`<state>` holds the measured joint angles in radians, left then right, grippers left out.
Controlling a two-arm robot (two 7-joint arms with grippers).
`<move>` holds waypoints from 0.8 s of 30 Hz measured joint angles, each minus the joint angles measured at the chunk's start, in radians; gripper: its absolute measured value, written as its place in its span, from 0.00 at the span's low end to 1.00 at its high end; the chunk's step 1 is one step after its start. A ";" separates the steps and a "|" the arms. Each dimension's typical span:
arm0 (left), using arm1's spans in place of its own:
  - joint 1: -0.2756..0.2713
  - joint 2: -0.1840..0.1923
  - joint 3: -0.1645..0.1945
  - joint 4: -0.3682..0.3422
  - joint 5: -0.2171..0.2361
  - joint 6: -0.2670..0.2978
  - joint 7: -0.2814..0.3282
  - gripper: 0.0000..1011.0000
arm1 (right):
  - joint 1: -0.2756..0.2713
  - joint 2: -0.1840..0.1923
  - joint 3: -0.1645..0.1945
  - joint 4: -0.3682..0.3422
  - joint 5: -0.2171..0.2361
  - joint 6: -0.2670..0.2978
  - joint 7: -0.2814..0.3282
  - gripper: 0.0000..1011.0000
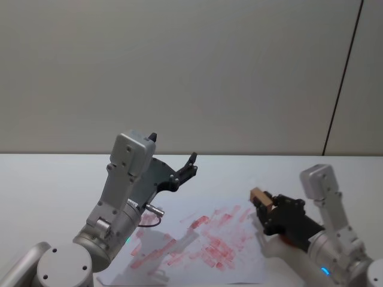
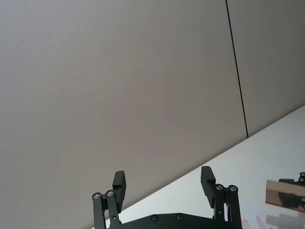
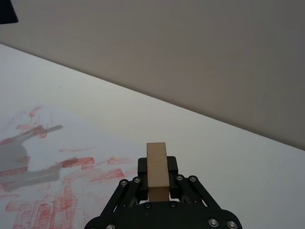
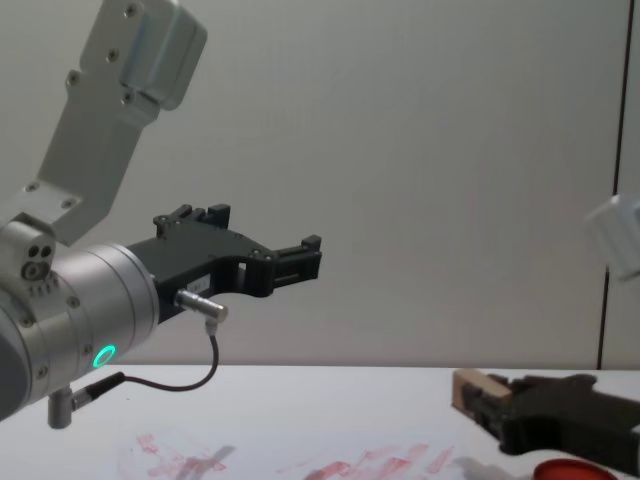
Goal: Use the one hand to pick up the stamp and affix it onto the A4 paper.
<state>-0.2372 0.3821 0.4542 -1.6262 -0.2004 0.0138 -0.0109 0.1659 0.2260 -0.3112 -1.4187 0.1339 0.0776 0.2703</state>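
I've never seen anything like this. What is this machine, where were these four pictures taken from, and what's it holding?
This is a robot with two arms, each ending in a two-finger gripper. One picture looks down from its head, one looks across the table from its chest, and two come from wrist cameras. On the white table lies an A4 paper covered in red ink prints; a red round pad sits at the chest view's lower right. The right gripper, low near the paper's right side, is shut on a small wooden stamp. The left gripper hangs raised over the table, open and empty.
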 joint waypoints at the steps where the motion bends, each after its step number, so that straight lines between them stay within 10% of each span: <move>1: 0.000 0.000 0.000 0.000 0.000 0.000 0.000 0.99 | 0.000 0.000 0.000 0.000 0.000 0.000 0.000 0.21; 24: 0.000 0.000 0.000 0.000 0.000 0.000 0.000 0.99 | -0.066 0.072 0.044 -0.056 0.014 0.053 -0.019 0.21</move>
<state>-0.2371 0.3821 0.4542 -1.6262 -0.2004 0.0138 -0.0109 0.1002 0.2981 -0.2676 -1.4744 0.1482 0.1303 0.2511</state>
